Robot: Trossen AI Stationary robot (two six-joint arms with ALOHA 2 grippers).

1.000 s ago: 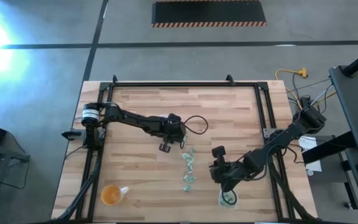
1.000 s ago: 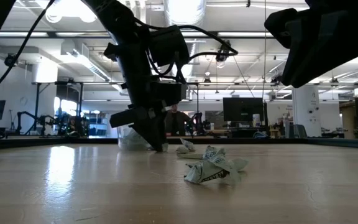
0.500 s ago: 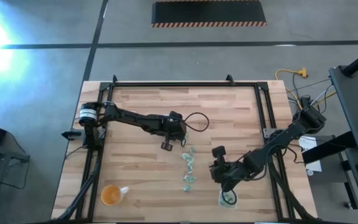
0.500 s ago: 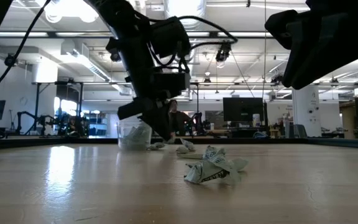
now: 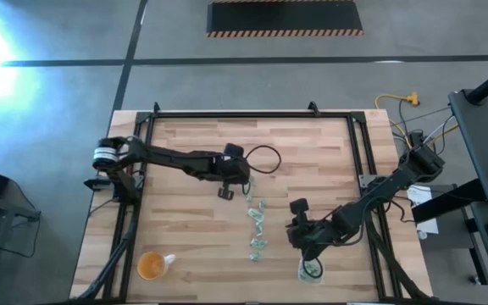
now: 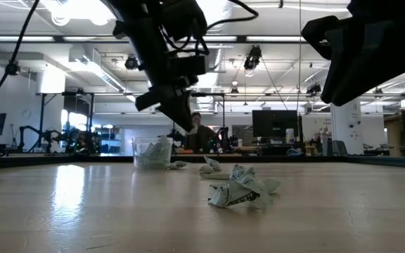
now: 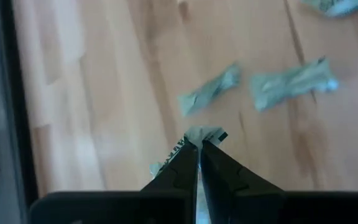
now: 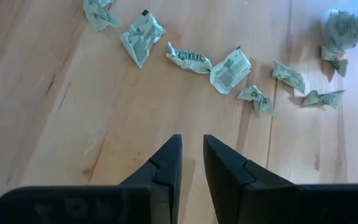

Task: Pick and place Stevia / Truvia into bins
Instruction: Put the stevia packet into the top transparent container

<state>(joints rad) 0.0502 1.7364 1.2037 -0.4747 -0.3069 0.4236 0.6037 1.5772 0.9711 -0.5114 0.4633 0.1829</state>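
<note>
Printed lettering is showing on the crumpled green-and-white packets (image 8: 143, 35), too small to read; they are lying in a loose line on the tabletop (image 5: 185, 229), pointing different ways. The left gripper (image 7: 199, 144) is reaching over mid-table, pinching one packet (image 7: 202, 132) at its tips. The right gripper (image 8: 192, 155) is hovering narrowly parted, holding nothing, near a clear cup (image 5: 310, 269)

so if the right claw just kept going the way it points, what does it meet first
Most likely bare table: the right claw looks down at open wood just ahead of its slightly parted tips. Beyond that lies the row of Stevia packets, so a shallower path might reach those first. Depth is hard to judge.
</note>
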